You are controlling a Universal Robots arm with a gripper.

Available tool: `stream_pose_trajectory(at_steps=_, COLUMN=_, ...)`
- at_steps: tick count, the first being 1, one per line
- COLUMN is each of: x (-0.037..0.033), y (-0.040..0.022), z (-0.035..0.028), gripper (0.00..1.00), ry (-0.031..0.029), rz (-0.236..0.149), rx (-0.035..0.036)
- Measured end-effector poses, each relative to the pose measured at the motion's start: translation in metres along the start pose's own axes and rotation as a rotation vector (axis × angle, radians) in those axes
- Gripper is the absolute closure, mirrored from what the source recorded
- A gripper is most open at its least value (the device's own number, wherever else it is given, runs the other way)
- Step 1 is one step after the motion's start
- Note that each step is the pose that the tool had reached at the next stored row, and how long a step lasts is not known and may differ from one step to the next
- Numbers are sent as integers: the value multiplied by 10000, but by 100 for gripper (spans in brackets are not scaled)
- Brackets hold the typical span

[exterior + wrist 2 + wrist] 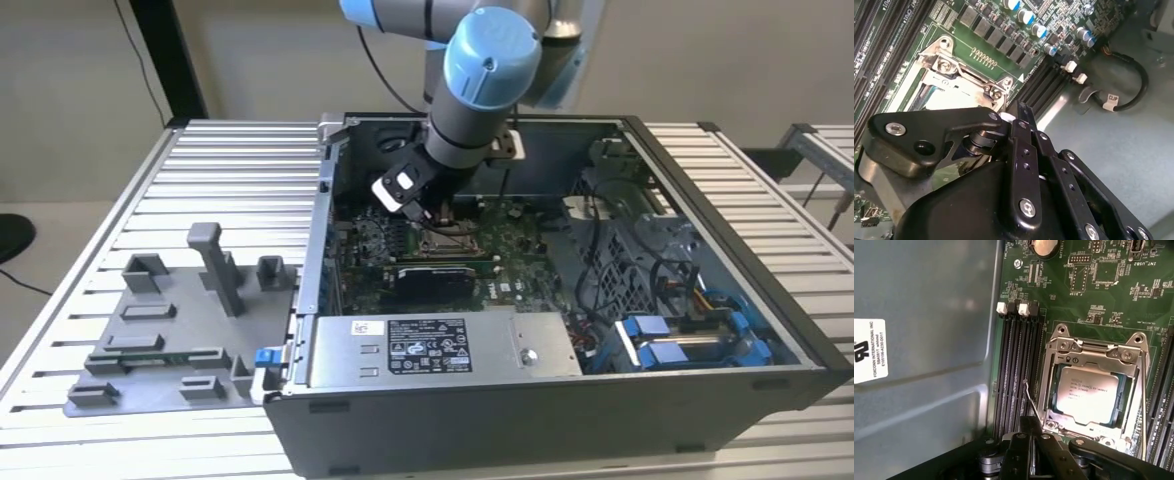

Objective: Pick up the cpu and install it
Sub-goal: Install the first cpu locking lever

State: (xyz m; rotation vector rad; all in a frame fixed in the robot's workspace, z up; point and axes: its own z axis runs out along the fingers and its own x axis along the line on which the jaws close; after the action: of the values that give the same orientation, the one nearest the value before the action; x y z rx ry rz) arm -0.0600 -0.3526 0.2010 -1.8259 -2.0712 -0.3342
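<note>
count: 1 cpu, 1 socket, 4 memory slots, 2 white clips, 1 pincer | cpu: sitting flat inside the socket in the computer case, showing a square, matte silvery top | pincer: hovering just beside the socket, black fingers lying together, gripping nothing | textures: shiny steel framing the socket, ribbed metal worktop carrying the case

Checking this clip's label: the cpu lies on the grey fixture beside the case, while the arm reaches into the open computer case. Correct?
Not quite. The cpu is not on the grey fixture; the first wrist view shows it lying in the motherboard socket, inside the metal frame. The arm does reach into the open computer case.
</note>
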Motion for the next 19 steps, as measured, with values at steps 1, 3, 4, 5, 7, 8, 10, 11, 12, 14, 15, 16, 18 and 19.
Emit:
stream_pose_trajectory(at_steps=1, x=-2, y=8, z=2, gripper=100, ry=-1, rz=1, rx=1)
stream_pose_trajectory(at_steps=3, x=-8, y=24, z=8, gripper=100, ry=-1, rz=1, rx=1)
stream_pose_trajectory(at_steps=4, x=-10, y=32, z=11, gripper=100, ry=0, rz=1, rx=1)
stream_pose_trajectory(at_steps=5, x=-13, y=40, z=15, gripper=100, ry=0, rz=0, rx=1)
stream_pose_trajectory(at_steps=7, x=-18, y=55, z=20, gripper=100, ry=-1, rz=2, rx=1)
stream_pose_trajectory(at_steps=8, x=-20, y=63, z=23, gripper=100, ry=-1, rz=2, rx=1)
stream_pose_trajectory(at_steps=10, x=-25, y=77, z=30, gripper=100, ry=-1, rz=1, rx=0)
stream_pose_trajectory(at_steps=11, x=-27, y=82, z=33, gripper=100, ry=-1, rz=1, rx=1)
stream_pose_trajectory(at_steps=12, x=-28, y=88, z=36, gripper=100, ry=-1, rz=1, rx=1)
stream_pose_trajectory(at_steps=14, x=-31, y=100, z=42, gripper=100, ry=-2, rz=1, rx=1)
stream_pose_trajectory(at_steps=15, x=-31, y=105, z=45, gripper=100, ry=-2, rz=1, rx=2)
stream_pose_trajectory(at_steps=16, x=-31, y=110, z=48, gripper=100, ry=-3, rz=2, rx=1)
stream_pose_trajectory(at_steps=18, x=-31, y=120, z=54, gripper=100, ry=1, rz=0, rx=-1)
stream_pose_trajectory(at_steps=19, x=-30, y=125, z=57, gripper=100, ry=2, rz=0, rx=0)
